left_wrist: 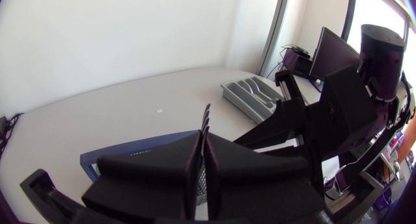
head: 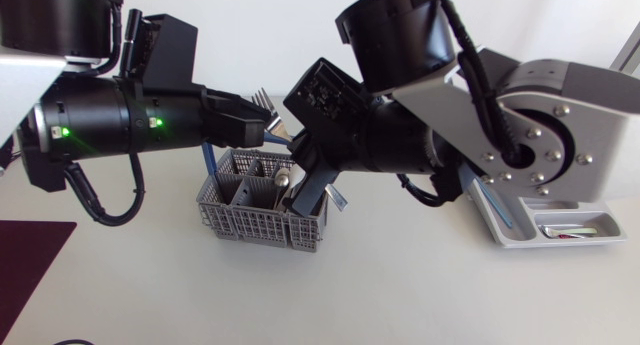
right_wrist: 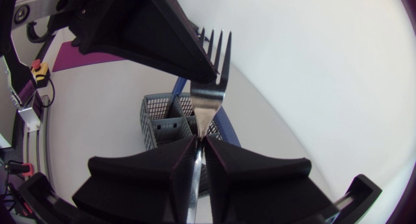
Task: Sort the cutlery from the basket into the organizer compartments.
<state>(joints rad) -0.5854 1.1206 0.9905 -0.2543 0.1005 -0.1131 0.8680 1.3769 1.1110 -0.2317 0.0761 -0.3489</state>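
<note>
Holding the fork from two ends at once is where this could go sour. Our right gripper has its fingers drawn narrow onto the handle, with the tines standing out ahead of the tips. Our left gripper looks pinched just as narrowly across the tines, their ends poking past its tips edge-on.

With both clamped, any pull by one arm that the other doesn't follow would twist or lever the fork — smooth metal slides easily against hard wedge fingers, so it could pivot, slip out and drop. The basket sits beneath the right fingers, so a fall might land back among the cutlery or glance off the rim onto the table. Both grippers are crowded close, and a careless retreat risks a knock. The organizer lies well apart from both sets of fingers, so we judge a long carry lies ahead.

The fork is polished steel — four slim tines and a waisted neck. The basket is a grey plastic lattice with inner dividers. The organizer is a smooth grey tray of long troughs.
</note>
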